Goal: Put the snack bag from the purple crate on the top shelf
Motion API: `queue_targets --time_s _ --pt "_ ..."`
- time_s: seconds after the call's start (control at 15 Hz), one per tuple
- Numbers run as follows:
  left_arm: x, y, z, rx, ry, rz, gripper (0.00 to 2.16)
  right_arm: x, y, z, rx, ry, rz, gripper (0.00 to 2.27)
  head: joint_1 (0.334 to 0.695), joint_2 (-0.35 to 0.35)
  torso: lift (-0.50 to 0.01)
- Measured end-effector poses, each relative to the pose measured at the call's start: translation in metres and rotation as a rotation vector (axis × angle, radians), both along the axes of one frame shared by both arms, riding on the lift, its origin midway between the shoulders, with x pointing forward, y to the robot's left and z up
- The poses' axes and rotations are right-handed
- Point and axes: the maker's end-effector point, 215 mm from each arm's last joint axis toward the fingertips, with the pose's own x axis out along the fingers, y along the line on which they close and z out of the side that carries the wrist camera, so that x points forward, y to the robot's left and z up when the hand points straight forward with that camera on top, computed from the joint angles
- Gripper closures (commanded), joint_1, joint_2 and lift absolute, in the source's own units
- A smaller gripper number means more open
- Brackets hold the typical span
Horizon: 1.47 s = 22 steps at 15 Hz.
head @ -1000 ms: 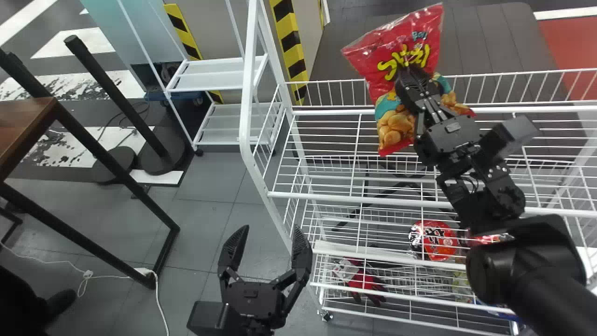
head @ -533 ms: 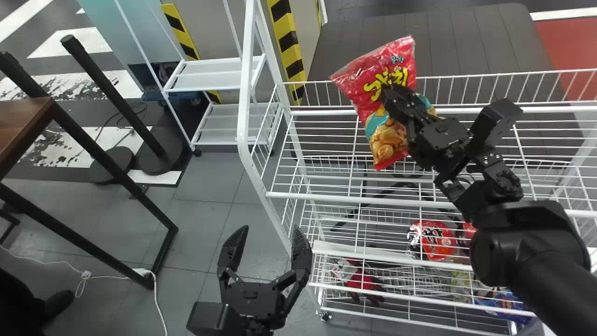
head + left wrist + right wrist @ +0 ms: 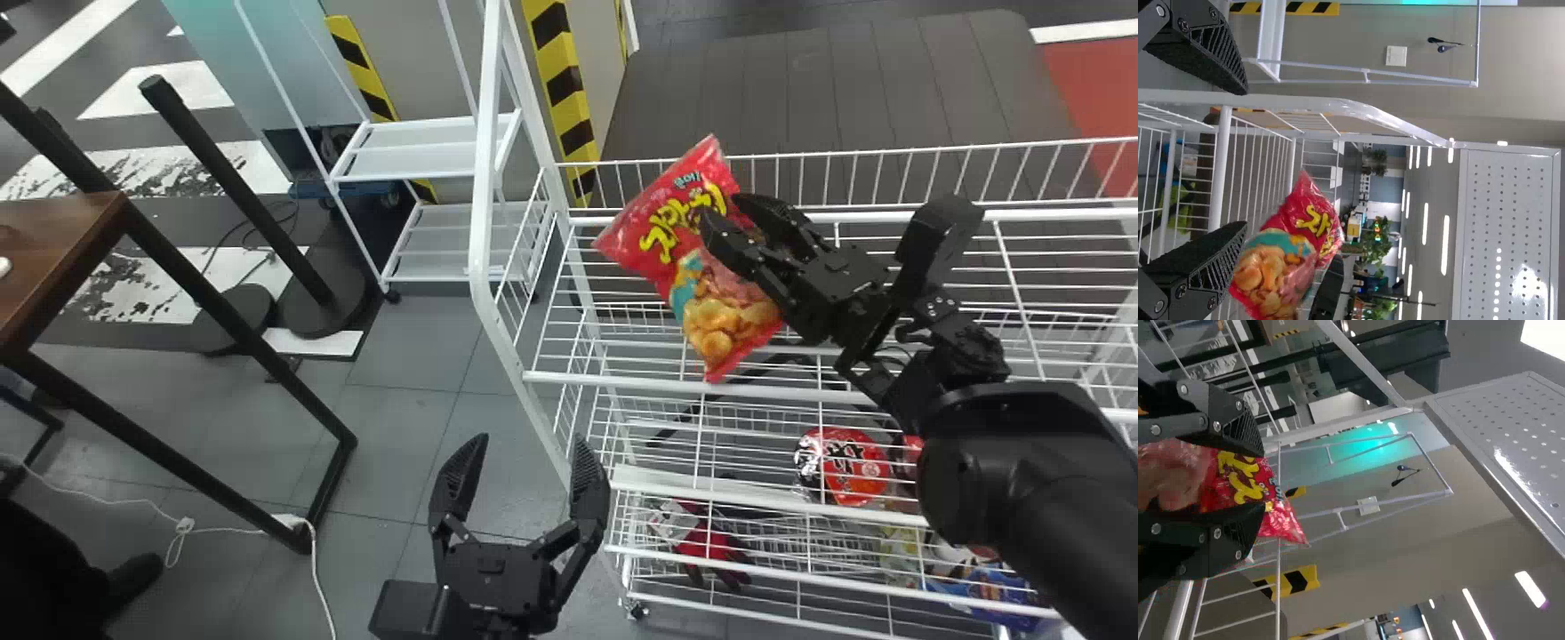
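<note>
SNACK BAG SHIFTED LEFT ALONG THE TOP SHELF; RIGHT JAWS PARTED

Since the earlier frames, the snack bag [image 3: 662,227] had travelled left and nearer the front rail, your right gripper [image 3: 722,206] moving with it. Its fingers, together on the bag in those frames, had since come apart. Your left gripper had held its station.

You had the bag tilted over the left part of the top shelf [image 3: 622,382], its lower corner overlapping the front rail in the head view. Whether the wires bore its weight, you could not tell. The right jaws stood spread, with part of the bag between them in the right wrist view.

Your left gripper [image 3: 531,437] was idle before the rack's left end, its jaws spread wide and gripping nothing.

Below, a round red package [image 3: 849,467] and a red-and-black item [image 3: 707,544] lay in the lower tiers. A white cart [image 3: 418,147] stood beyond the rack's left end, and a brown table [image 3: 71,240] farther left.
</note>
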Motion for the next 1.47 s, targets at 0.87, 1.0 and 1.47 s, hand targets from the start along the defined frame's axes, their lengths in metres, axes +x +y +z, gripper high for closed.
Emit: queue_targets --time_s 0.87,1.0,1.47 --pt "-0.009 0.009 0.019 -0.008 -0.047 0.028 0.14 -0.096 -0.045 0.066 0.093 -0.063 -0.141 0.07 0.695 0.313 0.0" --pt "-0.013 0.007 0.024 -0.021 -0.062 0.05 0.14 -0.117 -0.089 0.058 0.072 -0.078 -0.187 0.07 0.695 0.274 0.0" --pt "-0.05 -0.063 0.047 -0.064 -0.115 -0.008 0.14 -0.197 -0.221 0.026 -0.001 -0.112 -0.359 0.07 0.695 -0.016 0.0"
